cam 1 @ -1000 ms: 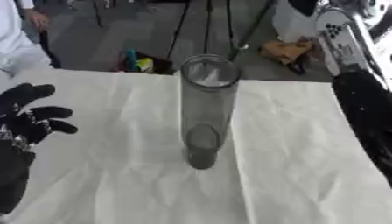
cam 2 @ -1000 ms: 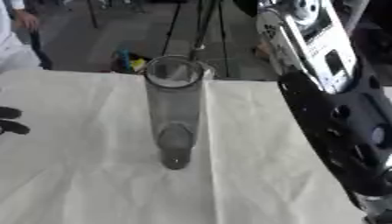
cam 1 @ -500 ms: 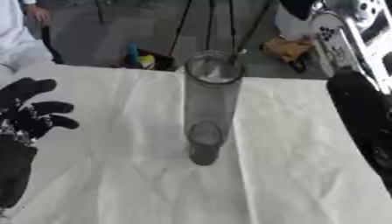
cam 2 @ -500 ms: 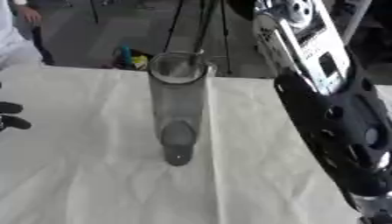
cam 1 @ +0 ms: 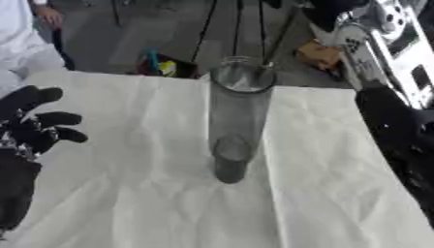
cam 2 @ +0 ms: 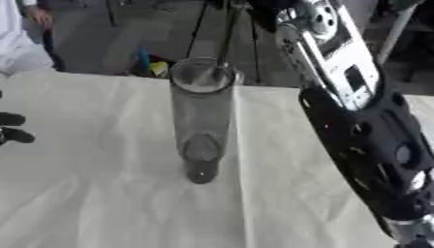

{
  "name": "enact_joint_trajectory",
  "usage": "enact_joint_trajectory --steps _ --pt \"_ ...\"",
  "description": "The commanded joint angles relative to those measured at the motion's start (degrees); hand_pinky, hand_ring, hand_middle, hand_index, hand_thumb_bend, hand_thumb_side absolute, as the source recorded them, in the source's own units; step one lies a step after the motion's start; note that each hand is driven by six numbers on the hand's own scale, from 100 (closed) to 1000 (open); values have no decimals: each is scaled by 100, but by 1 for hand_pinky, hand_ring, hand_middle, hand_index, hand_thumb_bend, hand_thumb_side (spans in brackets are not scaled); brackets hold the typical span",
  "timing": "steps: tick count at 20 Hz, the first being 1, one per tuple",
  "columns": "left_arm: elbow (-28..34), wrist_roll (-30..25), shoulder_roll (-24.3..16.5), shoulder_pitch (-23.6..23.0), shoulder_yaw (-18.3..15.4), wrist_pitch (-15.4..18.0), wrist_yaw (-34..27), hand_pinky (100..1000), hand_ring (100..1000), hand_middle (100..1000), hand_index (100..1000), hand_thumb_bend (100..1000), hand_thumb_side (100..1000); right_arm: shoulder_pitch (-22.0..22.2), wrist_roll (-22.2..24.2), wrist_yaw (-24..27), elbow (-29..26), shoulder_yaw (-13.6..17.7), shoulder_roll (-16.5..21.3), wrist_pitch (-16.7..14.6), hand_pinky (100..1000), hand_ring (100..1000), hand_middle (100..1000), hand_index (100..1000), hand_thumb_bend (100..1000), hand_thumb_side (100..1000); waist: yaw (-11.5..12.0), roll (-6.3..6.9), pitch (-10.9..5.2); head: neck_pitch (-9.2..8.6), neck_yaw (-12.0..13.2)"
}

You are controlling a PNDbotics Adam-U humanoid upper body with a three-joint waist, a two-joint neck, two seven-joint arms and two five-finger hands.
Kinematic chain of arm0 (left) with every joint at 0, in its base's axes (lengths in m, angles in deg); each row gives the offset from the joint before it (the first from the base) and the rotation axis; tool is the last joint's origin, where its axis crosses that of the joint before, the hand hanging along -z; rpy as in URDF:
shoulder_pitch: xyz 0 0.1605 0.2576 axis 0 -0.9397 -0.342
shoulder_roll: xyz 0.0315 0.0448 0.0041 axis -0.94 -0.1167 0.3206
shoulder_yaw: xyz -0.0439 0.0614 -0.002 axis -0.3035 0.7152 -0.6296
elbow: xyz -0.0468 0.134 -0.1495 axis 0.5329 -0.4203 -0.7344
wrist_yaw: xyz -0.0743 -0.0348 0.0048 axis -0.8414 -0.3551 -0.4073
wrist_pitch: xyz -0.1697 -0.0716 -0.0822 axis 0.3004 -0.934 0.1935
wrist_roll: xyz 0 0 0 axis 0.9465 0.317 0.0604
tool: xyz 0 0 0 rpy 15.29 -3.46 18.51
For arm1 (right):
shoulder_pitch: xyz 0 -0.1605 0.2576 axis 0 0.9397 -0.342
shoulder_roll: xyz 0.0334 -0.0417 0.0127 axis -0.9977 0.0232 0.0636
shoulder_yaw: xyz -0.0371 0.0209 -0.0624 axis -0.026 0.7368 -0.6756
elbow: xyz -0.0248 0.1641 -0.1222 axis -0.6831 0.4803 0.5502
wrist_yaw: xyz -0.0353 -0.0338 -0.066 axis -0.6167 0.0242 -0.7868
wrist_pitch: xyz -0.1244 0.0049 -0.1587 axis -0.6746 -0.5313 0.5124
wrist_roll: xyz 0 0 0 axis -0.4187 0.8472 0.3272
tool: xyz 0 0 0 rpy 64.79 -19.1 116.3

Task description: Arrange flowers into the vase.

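Fingers [cam 1: 53,118] of our left hand [cam 1: 34,128] hang relaxed and empty beside the tall glass vase [cam 1: 237,116], upright mid-tabletop [cam 1: 127,203]. Our right arm [cam 2: 364,131] is raised to the right of it, its hand partly in view. No flowers show; lowering the thin stem in our right hand into the vase seems next.

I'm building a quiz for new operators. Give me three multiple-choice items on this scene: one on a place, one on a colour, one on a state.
1. Where does the vase stand?
A. on the white cloth
B. on the floor
C. in the left robot hand

2. What colour is the left robot hand?
A. white
B. black
C. red

3. What is the vase's state?
A. lying on its side
B. full of flowers
C. upright, no flowers in it

Answers: 1 A, its base rests mid-cloth; 2 B, its fingers show black at the left edge; 3 C, it stands with its mouth up and only clear glass shows.
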Motion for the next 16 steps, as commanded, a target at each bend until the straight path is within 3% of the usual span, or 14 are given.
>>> enact_joint_trajectory --steps 1,16 --pt "77 -21 -26 100 41 -4 9 645 733 817 903 155 1000 -75 64 -97 19 50 40 -20 100 100 100 100 100 490 25 -85 -96 -43 -13" --pt "77 -52 27 171 52 -25 32 646 733 817 901 157 1000 -46 298 -371 140 -15 -61 -60 100 100 100 100 100 508 108 -130 30 -119 -47"
